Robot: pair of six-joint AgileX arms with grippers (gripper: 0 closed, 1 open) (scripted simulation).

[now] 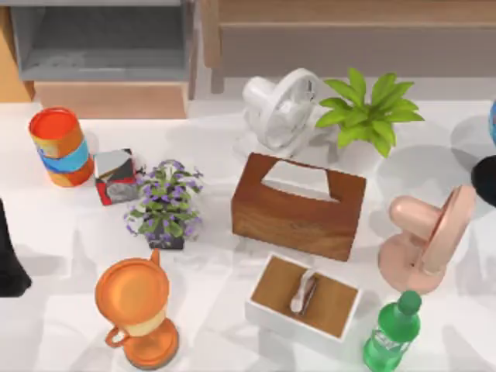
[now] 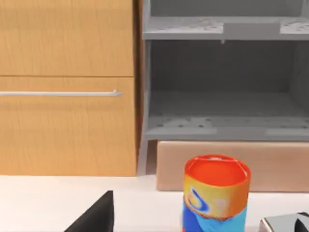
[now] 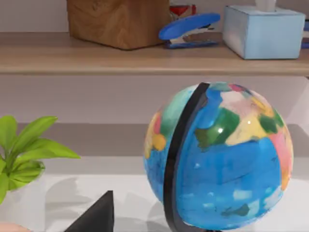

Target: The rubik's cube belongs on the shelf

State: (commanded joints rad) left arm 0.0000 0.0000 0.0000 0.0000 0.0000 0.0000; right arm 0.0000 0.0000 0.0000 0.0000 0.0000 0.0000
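Tan wood forms the shelf [image 1: 356, 12], its long board running left to right along the table's far side at top right. I cannot tell where the rubik's cube lies or faces. The left arm [image 1: 9, 260] and right arm [image 1: 484, 180] sit at opposite table edges, grasp impossible to tell. The green bottle [image 1: 391, 335] has an unreadable label.

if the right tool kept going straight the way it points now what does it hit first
Most likely the globe, which sits right in front of it in the right wrist view. The shelf stands behind the globe. Depth is unclear, so this is a judgement.
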